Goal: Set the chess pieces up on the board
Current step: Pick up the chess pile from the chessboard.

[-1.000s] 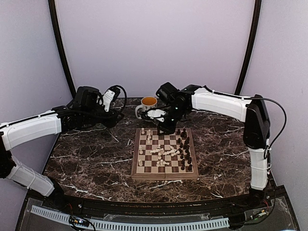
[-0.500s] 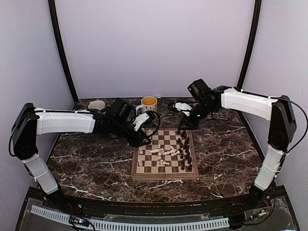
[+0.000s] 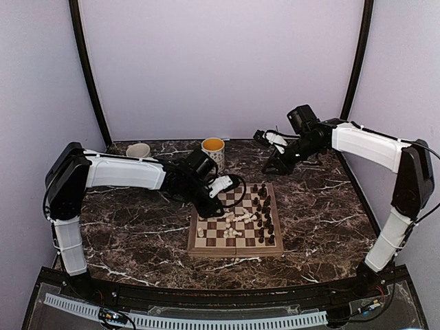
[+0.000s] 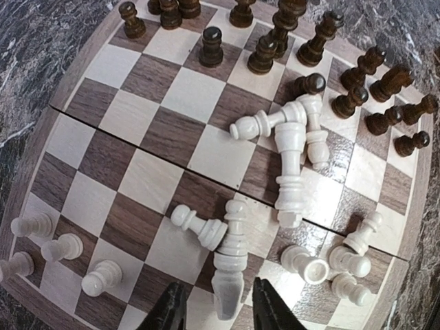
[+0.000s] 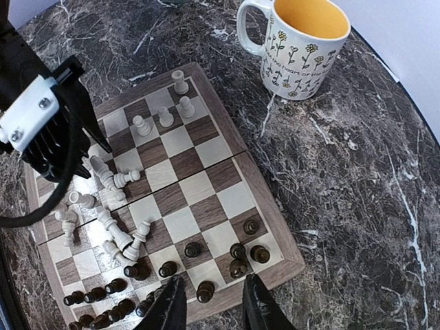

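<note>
Left hand, spread, hovers over a toppled cream-white chess piece on the checked wooden board; right hand, spread and empty, at its 1 o'clock.

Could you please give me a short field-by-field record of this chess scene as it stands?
Board: square wooden chessboard on dark marble table
Dark pieces: dark brown chess pieces mostly upright, grouped along one side
White pieces: cream-white chess pieces mostly toppled mid-board; a few stand near one edge
Left fingers: open, astride a fallen white piece
Right fingers: open, empty, raised off the board
Other: flowered white mug with yellow inside beside board
</note>
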Available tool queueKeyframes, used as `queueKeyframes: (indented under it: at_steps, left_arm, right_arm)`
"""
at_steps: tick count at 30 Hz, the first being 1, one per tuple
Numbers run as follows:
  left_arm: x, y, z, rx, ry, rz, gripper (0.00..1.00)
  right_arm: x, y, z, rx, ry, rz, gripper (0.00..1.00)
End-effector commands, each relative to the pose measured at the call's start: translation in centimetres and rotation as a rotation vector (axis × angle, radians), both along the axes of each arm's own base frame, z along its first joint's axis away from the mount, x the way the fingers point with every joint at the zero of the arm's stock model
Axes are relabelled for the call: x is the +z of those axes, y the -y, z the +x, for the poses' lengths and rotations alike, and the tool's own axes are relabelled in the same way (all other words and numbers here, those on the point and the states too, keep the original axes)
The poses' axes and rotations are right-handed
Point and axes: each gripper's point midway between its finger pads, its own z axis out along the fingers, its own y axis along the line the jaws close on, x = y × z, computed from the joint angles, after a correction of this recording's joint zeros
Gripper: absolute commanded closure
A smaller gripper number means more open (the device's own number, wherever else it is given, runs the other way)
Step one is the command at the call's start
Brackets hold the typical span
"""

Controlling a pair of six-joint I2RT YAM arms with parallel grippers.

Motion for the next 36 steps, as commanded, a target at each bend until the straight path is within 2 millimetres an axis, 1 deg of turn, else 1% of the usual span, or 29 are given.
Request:
queueKeyframes:
  at_steps: [1,4,10,16,22,26,29,33,36]
  left_arm:
    - [-0.5,-1.4,0.4,-0.027,0.037,0.11,0.66]
    - [-1.1,-1.7,0.4,-0.045,0.032,0.148,0.66]
    - [-2.0,-1.4,-0.5,-0.071,-0.018,0.138,0.66]
    - [-2.6,-1.2,-0.8,-0.092,-0.038,0.135,0.67]
    - [-3.0,-0.9,-1.0,-0.112,-0.045,0.131,0.73]
    - [-2.9,-1.0,-1.5,-0.131,-0.061,0.131,0.81]
    - [-2.1,-1.1,-1.9,-0.138,-0.061,0.129,0.85]
    - [0.3,-1.1,-1.6,-0.13,-0.009,0.096,0.91]
    - [1.9,-1.0,-1.2,-0.13,0.039,0.073,0.93]
  right_arm:
    - [2.1,0.0,-0.1,0.004,0.033,0.068,0.71]
    - [1.9,0.0,-0.1,0.006,0.029,0.07,0.71]
    - [1.3,-0.1,-0.1,0.011,0.017,0.064,0.71]
    - [0.9,-0.1,-0.1,0.013,0.005,0.06,0.71]
    - [0.4,-0.2,-0.1,0.018,-0.007,0.053,0.71]
    - [0.2,-0.2,-0.1,0.019,-0.013,0.05,0.71]
    - [0.0,-0.2,-0.1,0.02,-0.019,0.049,0.71]
    - [-0.1,-0.3,0.0,0.018,-0.025,0.051,0.71]
    - [-0.2,-0.5,0.1,0.013,-0.037,0.056,0.71]
